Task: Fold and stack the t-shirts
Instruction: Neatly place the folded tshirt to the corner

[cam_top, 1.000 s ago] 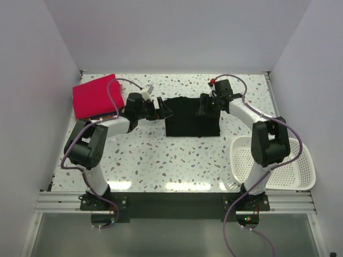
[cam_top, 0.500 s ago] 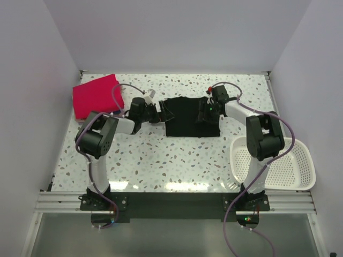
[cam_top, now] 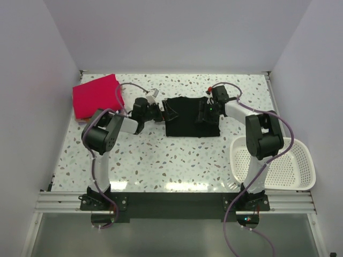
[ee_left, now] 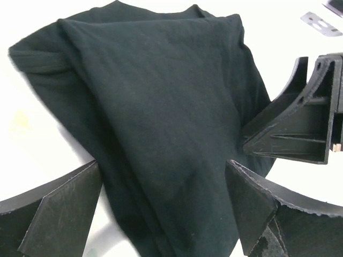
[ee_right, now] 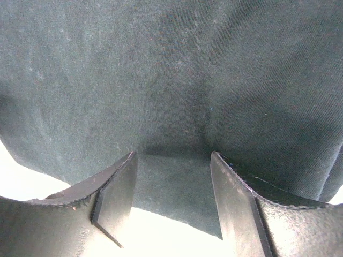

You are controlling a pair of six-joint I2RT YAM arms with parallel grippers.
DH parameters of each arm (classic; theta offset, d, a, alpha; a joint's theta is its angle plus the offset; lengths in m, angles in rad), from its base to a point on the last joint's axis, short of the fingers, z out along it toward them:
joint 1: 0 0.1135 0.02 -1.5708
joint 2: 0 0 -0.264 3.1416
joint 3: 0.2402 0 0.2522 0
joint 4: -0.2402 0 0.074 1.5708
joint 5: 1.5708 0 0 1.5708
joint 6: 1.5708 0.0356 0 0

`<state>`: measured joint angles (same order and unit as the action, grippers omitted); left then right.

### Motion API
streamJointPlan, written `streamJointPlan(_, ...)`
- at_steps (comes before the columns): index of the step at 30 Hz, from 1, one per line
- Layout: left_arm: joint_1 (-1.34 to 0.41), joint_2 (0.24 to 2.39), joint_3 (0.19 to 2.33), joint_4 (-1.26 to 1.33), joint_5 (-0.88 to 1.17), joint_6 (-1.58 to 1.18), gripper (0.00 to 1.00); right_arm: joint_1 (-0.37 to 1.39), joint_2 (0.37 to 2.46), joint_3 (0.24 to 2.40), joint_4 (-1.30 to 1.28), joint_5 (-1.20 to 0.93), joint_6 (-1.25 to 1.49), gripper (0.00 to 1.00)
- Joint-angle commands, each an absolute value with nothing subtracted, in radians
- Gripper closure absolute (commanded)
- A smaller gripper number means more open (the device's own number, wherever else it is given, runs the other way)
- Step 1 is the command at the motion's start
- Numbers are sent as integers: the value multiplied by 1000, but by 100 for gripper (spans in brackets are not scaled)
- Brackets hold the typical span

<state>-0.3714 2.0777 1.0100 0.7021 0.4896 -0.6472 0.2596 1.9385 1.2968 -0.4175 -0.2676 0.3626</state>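
— Which colour is seen on the black t-shirt in the middle?
— A plain, even black is seen; in the wrist views a faint greenish tone is given to it by the light.
— And the pinkish-red t-shirt?
— One bright, uniform pinkish-red is shown.
— How is the table patterned?
— A white ground is speckled with small grey and dark flecks, like terrazzo.
— The basket?
— White, with a regular mesh pattern.
— What is noted on the robot?
— The arms are coloured white with black joints, the cables pale purple. The left gripper and the right gripper are seen in matte black.
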Motion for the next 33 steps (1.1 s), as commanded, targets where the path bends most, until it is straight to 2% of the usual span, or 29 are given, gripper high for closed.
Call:
streamJointPlan(1,-408,2120,996,703,488,-664,0,258,1980,1299,-403,-285,357,40)
streamJointPlan(10,-525,2191,1081,683,433,-692,1,259,1971,1287,-397,-293,353,41)
streamJointPlan(13,-528,2189,1081,667,414,-692,19,259,1971,1281,-393,-299,353,41)
streamJointPlan(14,-528,2186,1084,643,390,-686,33,259,1970,1278,-391,-299,354,41)
streamJointPlan(16,-526,2174,1092,608,345,-666,45,259,1967,1270,-388,-304,353,41)
streamJointPlan(17,-522,2171,1095,585,336,-664,59,259,1960,1267,-387,-307,353,42)
streamJointPlan(19,-515,2158,1103,569,312,-654,74,259,1953,1256,-385,-311,350,42)
streamJointPlan(20,-506,2154,1106,557,305,-650,88,259,1945,1252,-387,-313,347,42)
streamJointPlan(22,-494,2135,1124,534,288,-637,100,261,1927,1243,-394,-314,339,42)
streamJointPlan(28,-439,2042,1245,306,267,-472,100,259,1844,1201,-420,-324,315,35)
streamJointPlan(33,-402,1990,1414,-58,253,-226,100,259,1789,1178,-454,-367,285,29)
